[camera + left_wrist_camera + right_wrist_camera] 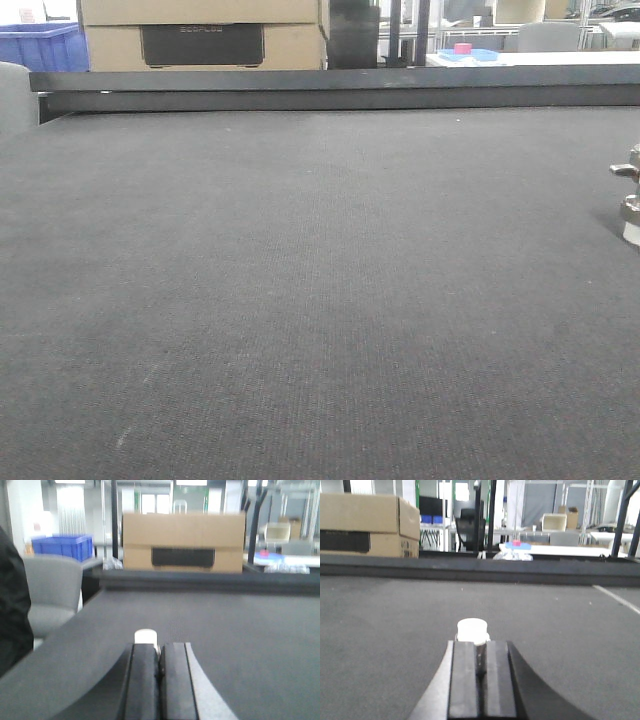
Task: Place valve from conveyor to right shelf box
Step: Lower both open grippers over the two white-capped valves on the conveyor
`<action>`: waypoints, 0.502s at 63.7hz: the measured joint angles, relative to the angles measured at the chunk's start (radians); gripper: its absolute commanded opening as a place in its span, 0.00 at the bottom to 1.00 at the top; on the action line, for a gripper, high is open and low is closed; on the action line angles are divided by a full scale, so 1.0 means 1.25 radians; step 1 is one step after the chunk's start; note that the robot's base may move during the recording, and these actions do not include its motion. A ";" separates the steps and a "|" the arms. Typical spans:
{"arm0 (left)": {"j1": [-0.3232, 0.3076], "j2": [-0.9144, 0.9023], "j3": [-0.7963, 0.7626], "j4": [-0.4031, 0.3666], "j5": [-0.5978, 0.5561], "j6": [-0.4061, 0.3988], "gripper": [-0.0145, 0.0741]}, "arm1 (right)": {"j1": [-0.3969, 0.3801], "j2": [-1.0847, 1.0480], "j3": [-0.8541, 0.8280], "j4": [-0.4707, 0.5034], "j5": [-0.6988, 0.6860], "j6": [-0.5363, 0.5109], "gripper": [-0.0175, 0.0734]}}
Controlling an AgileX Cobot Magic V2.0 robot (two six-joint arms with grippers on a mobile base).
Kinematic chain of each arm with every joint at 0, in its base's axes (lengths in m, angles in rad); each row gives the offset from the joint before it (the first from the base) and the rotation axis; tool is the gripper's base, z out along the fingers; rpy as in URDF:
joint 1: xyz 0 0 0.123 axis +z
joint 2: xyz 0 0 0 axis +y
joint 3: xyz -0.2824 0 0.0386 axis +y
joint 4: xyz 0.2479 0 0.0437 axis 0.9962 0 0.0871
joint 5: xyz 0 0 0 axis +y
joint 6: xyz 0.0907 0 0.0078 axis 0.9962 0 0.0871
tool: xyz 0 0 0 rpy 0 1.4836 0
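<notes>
Spotting the valve at the right-hand edge of the front view, partly cut off, standing upright on the conveyor, pale base down, lever stub poking left. Looks like solid metal: probably dense for its size and rigid, yet smooth and rounded, so apt to slip or topple if nudged. Best taken across the body just under the stub, squeezed from both sides, never by the stub alone. Finding the left gripper low and level above the conveyor, aimed at the far rail, fingers pressed together, nothing clearly gripped. Finding the right gripper posed alike, just a thin seam between its fingers, with a grey glint there too small to name. Noting a pale round piece beyond both sets of tips; cannot tell what. Seeing neither gripper in the front view, so judging both well apart from the valve.
</notes>
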 measured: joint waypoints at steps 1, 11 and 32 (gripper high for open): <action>0.000 0.000 0.000 0.000 -0.005 0.000 0.04 | 0.000 0.000 -0.002 0.000 0.000 0.000 0.01; 0.000 0.000 -0.075 0.000 0.039 0.000 0.04 | 0.000 -0.001 -0.120 0.000 0.063 0.000 0.01; 0.000 0.224 -0.424 0.022 0.309 0.000 0.54 | 0.000 0.150 -0.430 0.000 0.206 0.000 0.61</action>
